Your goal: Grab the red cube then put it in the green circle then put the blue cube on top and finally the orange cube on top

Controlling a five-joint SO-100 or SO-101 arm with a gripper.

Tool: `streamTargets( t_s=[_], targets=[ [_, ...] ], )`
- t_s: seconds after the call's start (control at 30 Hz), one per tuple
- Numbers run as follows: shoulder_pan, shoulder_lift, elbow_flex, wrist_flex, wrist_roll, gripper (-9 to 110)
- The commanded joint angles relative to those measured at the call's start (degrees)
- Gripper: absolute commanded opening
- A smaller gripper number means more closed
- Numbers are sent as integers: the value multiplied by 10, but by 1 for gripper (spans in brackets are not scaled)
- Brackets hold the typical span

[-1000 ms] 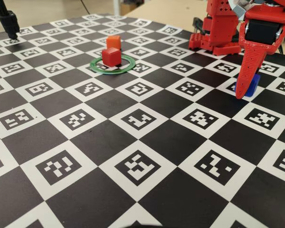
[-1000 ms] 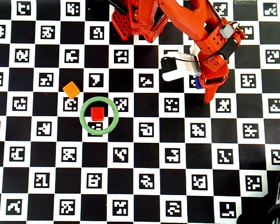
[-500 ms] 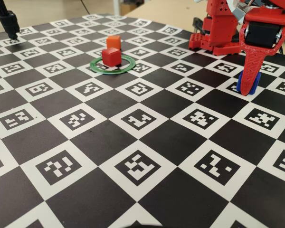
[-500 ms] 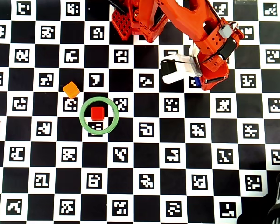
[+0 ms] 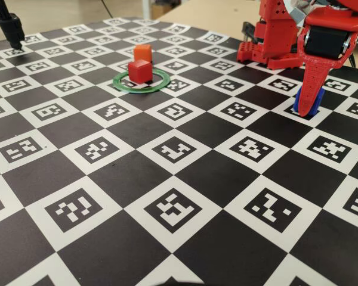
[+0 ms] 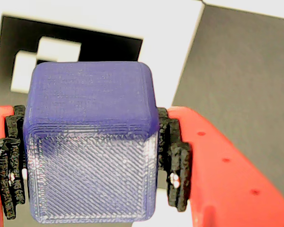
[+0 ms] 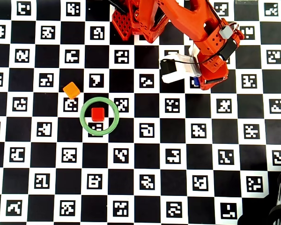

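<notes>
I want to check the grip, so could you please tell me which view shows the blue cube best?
The wrist view: the blue cube fills it, clamped between the hand's black pads. The fixed view shows only a sliver; overhead, just a blue speck.

The red cube sits inside the green circle.

From overhead I see only a sliver of the blue cube; the arm covers the rest. In the fixed view the end effector hides most of it. Wrist view: both fingers are cut off by the frame. I can't tell whether the cube touches the counter.
</notes>
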Motion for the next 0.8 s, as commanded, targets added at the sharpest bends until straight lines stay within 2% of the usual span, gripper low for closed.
streamTargets(
  t_s=[0.0, 0.43, 0.77],
  targets=[
    [46, 25, -105, 76, -32, -2],
    [279, -21, -406, 333, -193, -2],
    [425, 27, -439, 366, -406, -2]
  ],
)
